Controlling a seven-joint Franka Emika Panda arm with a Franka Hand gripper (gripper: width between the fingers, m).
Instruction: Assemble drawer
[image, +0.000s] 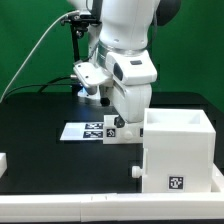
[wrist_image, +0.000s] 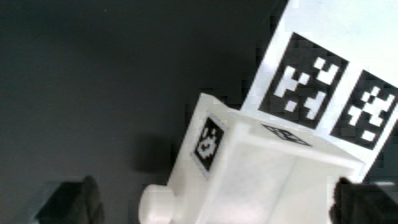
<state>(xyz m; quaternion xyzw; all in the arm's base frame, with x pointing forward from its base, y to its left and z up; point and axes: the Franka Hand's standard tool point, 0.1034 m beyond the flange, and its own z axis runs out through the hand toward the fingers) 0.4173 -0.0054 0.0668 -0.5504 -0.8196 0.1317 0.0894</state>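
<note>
From the wrist view I see the gripper (wrist_image: 222, 200) with its jaws standing wide apart. The white plastic drawer part (wrist_image: 249, 165) lies between the two dark fingers (wrist_image: 75, 202). It carries a black-and-white tag on one face and a small round knob (wrist_image: 157, 200) low on the side. A strip of black table (wrist_image: 89, 80) shows between one finger and the knob side of the part. The other finger is cut by the picture's edge, so I cannot tell whether it touches. The part sits on the table just beside the marker board (wrist_image: 329, 80), and one corner seems to reach the board's edge. In the exterior view the arm's bulky white wrist hides most of the gripper (image: 110, 118). I make out only the tagged face of the drawer part (image: 113, 128), at the exterior view's right end of the marker board (image: 85, 130). That view also shows something the wrist camera misses. An open-topped white box (image: 180, 150) with a tag on its front stands on the table (image: 40, 130) towards the exterior view's right. A round white stud (image: 137, 171) shows low beside the box, and I cannot tell what it belongs to.
</note>
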